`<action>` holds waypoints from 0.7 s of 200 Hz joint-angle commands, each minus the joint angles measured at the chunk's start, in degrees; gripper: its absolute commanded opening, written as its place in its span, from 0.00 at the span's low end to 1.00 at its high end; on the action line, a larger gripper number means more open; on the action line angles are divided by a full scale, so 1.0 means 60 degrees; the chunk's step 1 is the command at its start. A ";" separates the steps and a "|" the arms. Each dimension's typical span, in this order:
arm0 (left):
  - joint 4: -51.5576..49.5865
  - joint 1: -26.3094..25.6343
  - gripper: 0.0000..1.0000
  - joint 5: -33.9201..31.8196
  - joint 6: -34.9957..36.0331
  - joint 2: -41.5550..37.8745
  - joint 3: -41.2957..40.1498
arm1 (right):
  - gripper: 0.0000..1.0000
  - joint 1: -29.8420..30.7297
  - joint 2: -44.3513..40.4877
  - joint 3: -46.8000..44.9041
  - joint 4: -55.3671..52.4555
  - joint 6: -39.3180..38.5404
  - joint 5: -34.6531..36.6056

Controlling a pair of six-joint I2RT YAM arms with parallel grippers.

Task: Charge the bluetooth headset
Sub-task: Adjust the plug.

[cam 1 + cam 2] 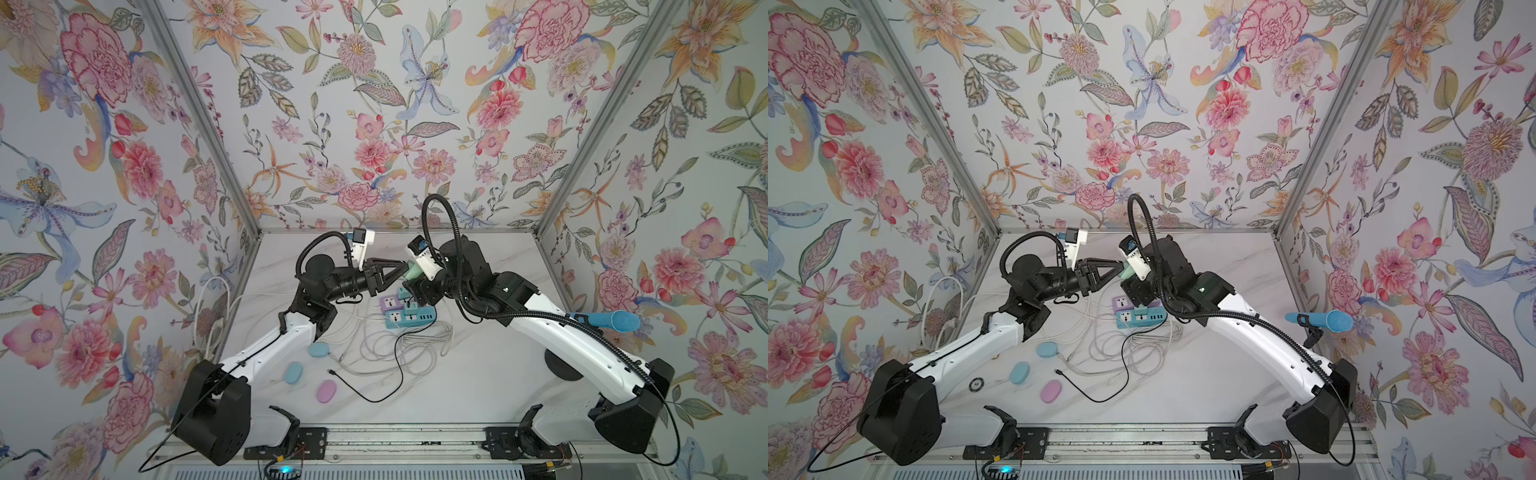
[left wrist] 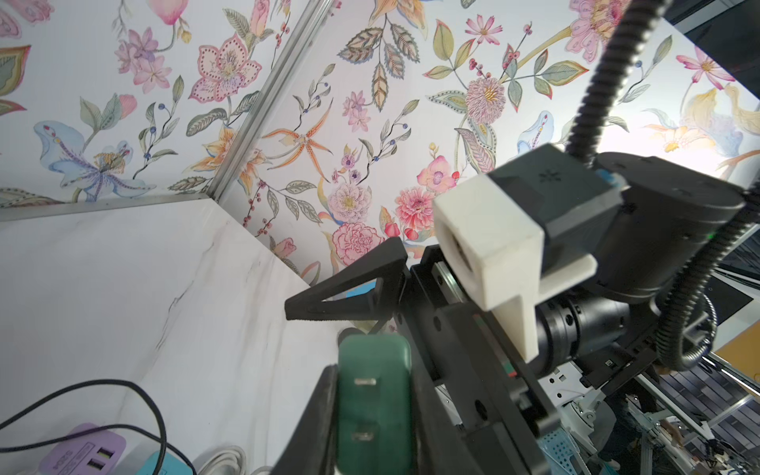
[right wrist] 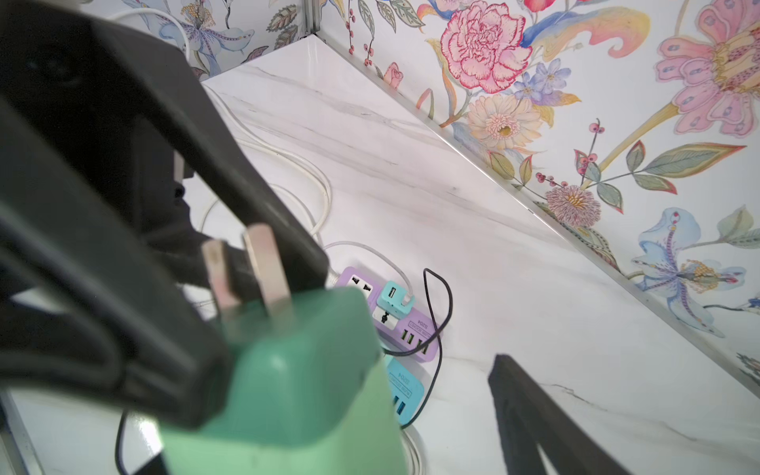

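My left gripper [image 1: 402,266] is shut on a green two-prong charging adapter [image 2: 374,403], held in the air above the power strips; the adapter [image 3: 296,370] also fills the right wrist view. My right gripper [image 1: 409,279] stands open around it, one of its fingers [image 3: 530,415] well clear. Below lie a purple power strip [image 1: 390,302] and a teal one [image 1: 409,321]. A black cable's free plug [image 1: 330,371] rests near three oval cases: two blue [image 1: 319,350] [image 1: 293,372], one pink [image 1: 326,391]. Which is the bluetooth headset I cannot tell.
A tangle of white cables [image 1: 395,349] spreads in front of the strips. A blue microphone [image 1: 609,321] sticks out at the right wall. A small teal adapter [image 3: 392,298] with a white lead sits in the purple strip. Floral walls close three sides.
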 commanded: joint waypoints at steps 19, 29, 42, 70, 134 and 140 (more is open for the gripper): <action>0.3778 0.0314 0.00 -0.0465 -0.1774 0.0732 -0.0322 | 0.86 -0.0505 -0.1998 -0.0569 0.0972 0.2003 -0.0558; 0.4531 0.0362 0.00 -0.0650 -0.2124 0.0913 -0.0398 | 0.85 -0.0559 -0.2401 -0.0699 0.1191 0.2417 -0.0638; 0.5394 0.0403 0.00 -0.0827 -0.2502 0.1147 -0.0437 | 0.80 -0.0540 -0.2749 -0.0820 0.1326 0.3027 -0.0947; 0.6494 0.0465 0.00 -0.1074 -0.2928 0.1532 -0.0335 | 0.71 -0.0371 -0.3145 -0.1580 0.2281 0.4530 -0.2021; 0.6875 0.0469 0.00 -0.1244 -0.2082 0.1309 -0.0438 | 0.89 -0.0116 -0.2210 -0.2288 0.4603 0.7717 -0.2991; 0.6861 0.0467 0.00 -0.1294 -0.1764 0.1196 -0.0536 | 0.90 -0.0086 -0.2115 -0.2205 0.4618 0.7810 -0.2992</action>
